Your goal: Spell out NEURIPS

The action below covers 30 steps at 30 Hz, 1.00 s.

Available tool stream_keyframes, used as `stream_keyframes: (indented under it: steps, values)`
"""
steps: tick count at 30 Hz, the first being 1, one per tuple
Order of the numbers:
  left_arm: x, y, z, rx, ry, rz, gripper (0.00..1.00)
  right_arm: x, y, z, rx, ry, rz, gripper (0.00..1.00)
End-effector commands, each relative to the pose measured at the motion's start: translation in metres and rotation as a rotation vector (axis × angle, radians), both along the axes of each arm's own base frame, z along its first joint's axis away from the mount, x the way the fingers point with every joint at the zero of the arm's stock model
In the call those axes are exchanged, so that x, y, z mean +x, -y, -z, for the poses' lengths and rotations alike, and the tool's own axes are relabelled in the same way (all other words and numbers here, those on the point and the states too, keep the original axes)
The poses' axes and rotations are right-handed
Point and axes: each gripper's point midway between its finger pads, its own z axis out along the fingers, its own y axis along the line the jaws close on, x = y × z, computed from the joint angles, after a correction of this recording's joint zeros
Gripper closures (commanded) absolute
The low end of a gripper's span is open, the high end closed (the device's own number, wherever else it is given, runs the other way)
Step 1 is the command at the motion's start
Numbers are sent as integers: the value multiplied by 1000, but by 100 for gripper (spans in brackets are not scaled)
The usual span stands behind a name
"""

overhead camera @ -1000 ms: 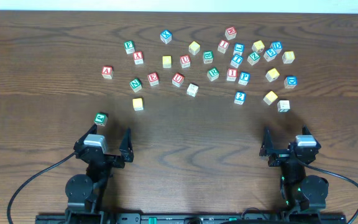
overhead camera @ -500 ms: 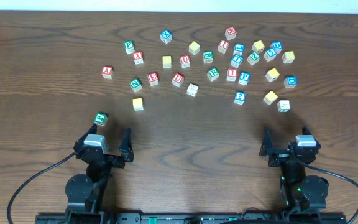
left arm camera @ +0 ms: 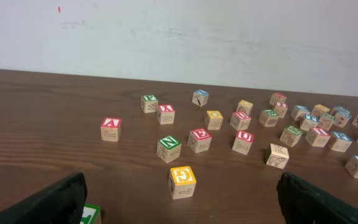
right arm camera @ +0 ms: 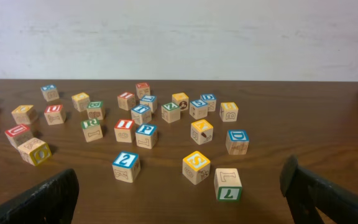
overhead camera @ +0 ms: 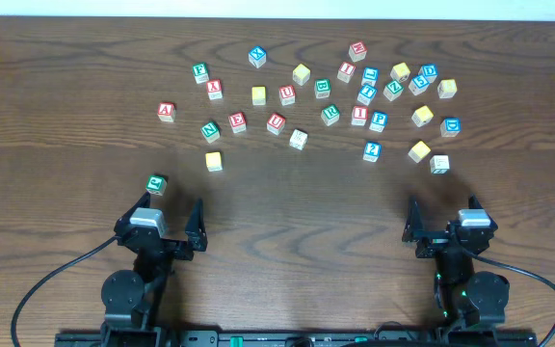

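Small wooden letter cubes lie scattered across the far half of the table. In the overhead view I see a green N [overhead camera: 210, 130], red E [overhead camera: 238, 121], red U [overhead camera: 276, 122], green R [overhead camera: 330, 114], red I [overhead camera: 359, 114], blue P [overhead camera: 379, 120] and a yellow-faced S cube [overhead camera: 419, 150]. The left wrist view shows N [left arm camera: 168, 148], E [left arm camera: 199, 139] and U [left arm camera: 243, 141]. The right wrist view shows R [right arm camera: 92, 129], I [right arm camera: 124, 130], P [right arm camera: 145, 135] and S [right arm camera: 196, 167]. My left gripper [overhead camera: 167, 204] [left arm camera: 182, 211] and right gripper [overhead camera: 443, 210] [right arm camera: 179, 199] are open and empty, at the near edge.
A green-faced cube [overhead camera: 157, 183] sits just ahead of my left gripper's left finger. A yellow G cube [left arm camera: 182, 181] lies ahead of it. A blue 2 cube [right arm camera: 125, 166], a green L cube [right arm camera: 227, 184] and a blue D cube [right arm camera: 237, 141] lie ahead of my right gripper.
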Motion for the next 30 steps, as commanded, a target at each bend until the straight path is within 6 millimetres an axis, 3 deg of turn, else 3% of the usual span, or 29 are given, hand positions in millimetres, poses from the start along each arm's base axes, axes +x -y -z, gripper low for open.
stream_keyframes:
  steps: [1, 21, 30]
  values:
    - [-2, 4, 14, -9, -50, 23, 4, 0, 2, 0, 14, 0, 8, 1]
    - [-2, 5, 14, -10, -49, 32, 4, 0, 2, 0, 14, 0, 7, 1]
    - [-3, 5, -1, -51, -88, 25, 4, 0, 2, 0, 14, 0, 7, 1]
